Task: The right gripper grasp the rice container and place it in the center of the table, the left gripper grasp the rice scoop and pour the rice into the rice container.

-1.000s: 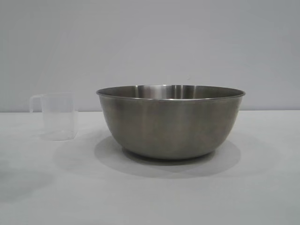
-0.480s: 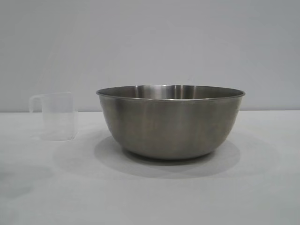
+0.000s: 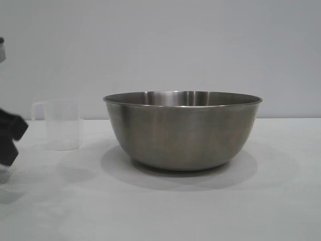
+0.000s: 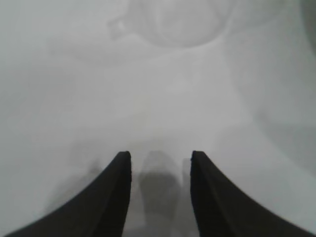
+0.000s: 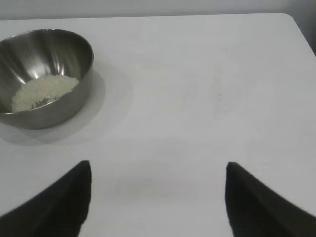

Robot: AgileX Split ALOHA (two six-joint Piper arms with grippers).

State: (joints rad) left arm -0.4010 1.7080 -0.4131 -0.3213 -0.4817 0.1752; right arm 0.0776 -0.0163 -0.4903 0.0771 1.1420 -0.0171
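Brushed stainless steel forms the rice container [image 3: 183,129], which is set upright near the middle of the white table [image 3: 210,211]; a shallow patch of rice [image 5: 43,92] is seen on its floor. Well to its left, apart from it, the translucent rice scoop [image 3: 61,124] is stood upright, handle to the left. At the far left edge the left gripper [image 4: 160,170] is held partly open above the table, nothing between its fingers; the right gripper [image 5: 158,187] is held wide open and empty, well away from the container.
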